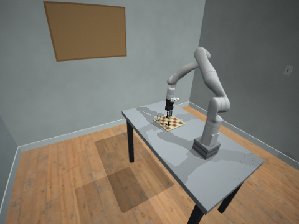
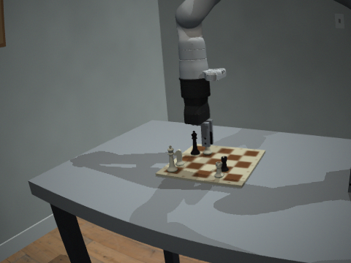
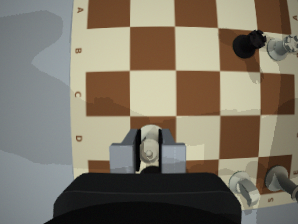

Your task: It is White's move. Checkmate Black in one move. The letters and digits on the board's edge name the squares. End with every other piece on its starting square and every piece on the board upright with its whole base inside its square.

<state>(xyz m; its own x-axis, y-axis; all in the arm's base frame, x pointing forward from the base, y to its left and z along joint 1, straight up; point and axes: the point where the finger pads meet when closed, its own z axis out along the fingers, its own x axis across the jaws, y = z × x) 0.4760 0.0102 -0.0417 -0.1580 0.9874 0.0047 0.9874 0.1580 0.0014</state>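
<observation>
on a grey table (image 1: 218, 174), over the chessboard (image 3: 200, 90): gripper (image 3: 149, 156) clamped narrowly on a white piece (image 3: 149, 148), beside black king (image 2: 194, 143).

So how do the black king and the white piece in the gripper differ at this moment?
The black king is dark and stands free on the board; the white piece is pale and clamped between the fingers of the gripper. The king shows its full height and cross top, while the white piece is mostly hidden by the fingers, so its type is unclear. Both are upright at the board's far edge, side by side.
</observation>
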